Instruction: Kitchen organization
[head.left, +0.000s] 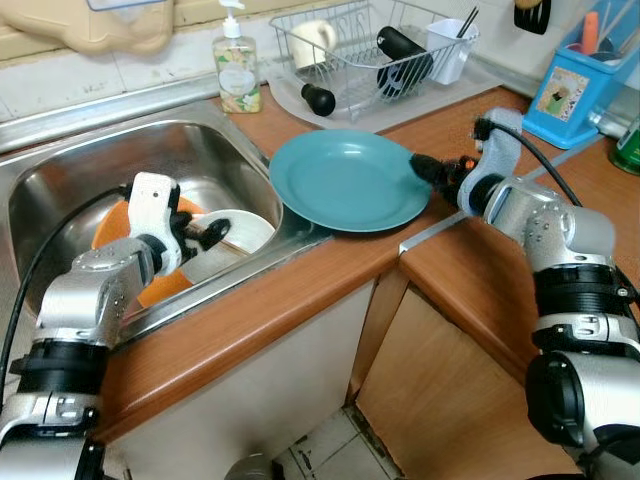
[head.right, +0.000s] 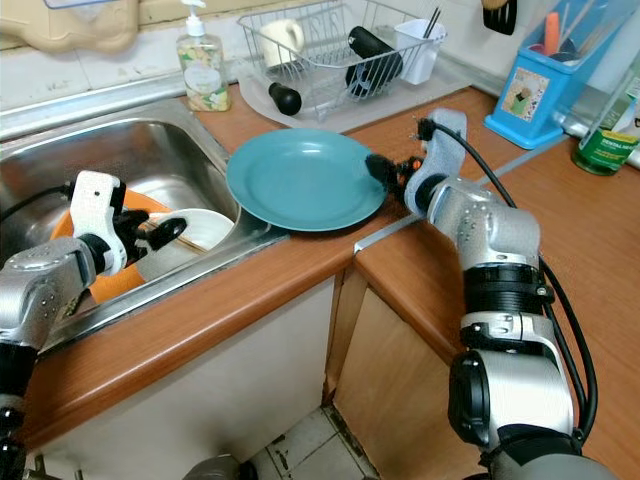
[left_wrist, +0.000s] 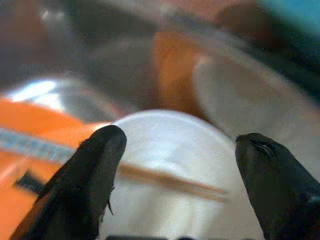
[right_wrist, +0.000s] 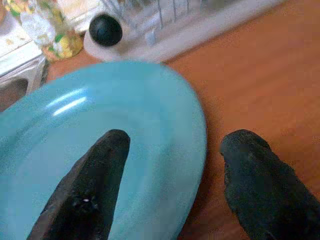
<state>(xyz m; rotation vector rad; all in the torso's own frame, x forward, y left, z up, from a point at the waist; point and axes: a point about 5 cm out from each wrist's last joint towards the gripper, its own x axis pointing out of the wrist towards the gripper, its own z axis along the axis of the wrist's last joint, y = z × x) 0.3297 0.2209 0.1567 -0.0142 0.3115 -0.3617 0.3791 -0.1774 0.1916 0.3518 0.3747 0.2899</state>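
At frame centre you see the teal plate (head.left: 345, 180) on the counter (head.left: 300, 300); your right gripper (right_wrist: 172, 150) straddles its rim, released. Lower left, your left gripper (left_wrist: 177, 150) gapes over sink (head.left: 60, 180) dishes (head.left: 240, 235).

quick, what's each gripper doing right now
left gripper: open, over the white plate in the sink.
right gripper: open, straddling the teal plate rim.

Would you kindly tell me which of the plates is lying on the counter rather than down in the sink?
The teal plate, by the right gripper, lies on the wooden counter; the white plate and orange plate sit in the sink.
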